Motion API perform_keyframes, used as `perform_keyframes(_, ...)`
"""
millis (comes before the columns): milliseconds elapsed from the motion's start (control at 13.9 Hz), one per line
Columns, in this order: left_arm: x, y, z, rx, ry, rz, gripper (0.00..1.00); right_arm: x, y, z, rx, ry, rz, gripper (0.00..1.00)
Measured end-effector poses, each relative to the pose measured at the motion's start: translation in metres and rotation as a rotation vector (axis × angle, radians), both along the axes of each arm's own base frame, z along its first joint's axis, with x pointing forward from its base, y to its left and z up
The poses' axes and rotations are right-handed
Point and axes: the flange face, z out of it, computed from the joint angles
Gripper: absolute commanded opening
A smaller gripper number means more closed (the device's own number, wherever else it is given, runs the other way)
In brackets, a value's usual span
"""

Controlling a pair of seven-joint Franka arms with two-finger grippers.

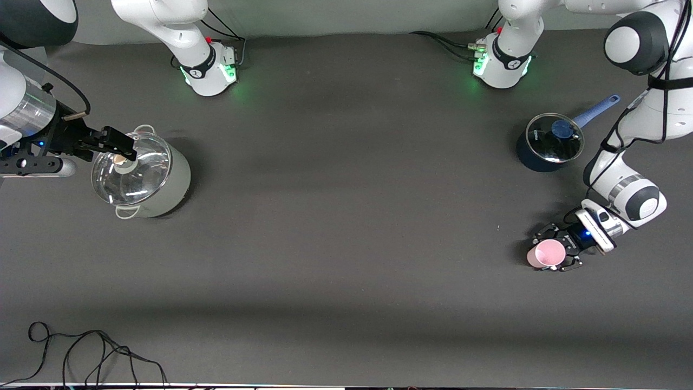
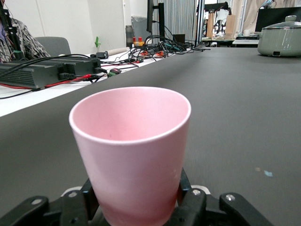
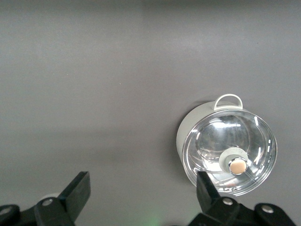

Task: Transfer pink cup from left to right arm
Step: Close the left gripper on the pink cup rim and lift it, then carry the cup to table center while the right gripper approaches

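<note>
The left gripper (image 1: 553, 254), at the left arm's end of the table, pinches the pink cup (image 1: 546, 254) between its fingers (image 2: 187, 195), the cup upright and mouth-up; whether its base touches the table (image 1: 346, 227) cannot be told; the cup's foot is cut off in the left wrist view. The right gripper (image 1: 120, 145) hangs over the grey pot (image 1: 162, 181) and its glass lid (image 1: 130, 169), fingers (image 3: 77, 190) spread wide. A blue saucepan (image 1: 533, 154) with a glass lid (image 1: 555, 138) sits farther from the front camera than the cup; loose black cable (image 1: 92, 352) runs out of frame.
</note>
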Motion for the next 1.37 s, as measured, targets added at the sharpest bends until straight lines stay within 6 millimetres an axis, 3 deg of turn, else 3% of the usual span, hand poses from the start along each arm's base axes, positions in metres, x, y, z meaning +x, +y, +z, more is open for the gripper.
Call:
perform_keyframes(216, 0.006, -0.058, 0.040, 0.009, 0.025, 0.060, 0.32, 0.000, 0.000, 0.000, 0.000, 0.000, 0.000, 1.00)
perform_keyframes(503, -0.012, -0.172, 0.098, 0.025, 0.069, 0.122, 0.31, 0.000, -0.004, 0.001, -0.004, 0.000, -0.075, 1.00)
perform_keyframes(719, -0.039, -0.260, 0.148, 0.010, 0.094, 0.141, 0.32, 0.000, -0.019, 0.000, 0.020, 0.016, -0.180, 1.00)
perform_keyframes(1007, -0.091, -0.386, 0.219, -0.009, 0.123, 0.121, 0.32, -0.005, -0.018, -0.001, 0.030, 0.072, -0.399, 1.00)
perform_keyframes(1366, -0.159, -0.494, 0.296, 0.015, 0.156, 0.073, 0.32, -0.010, 0.013, 0.008, 0.144, 0.179, -0.791, 1.00)
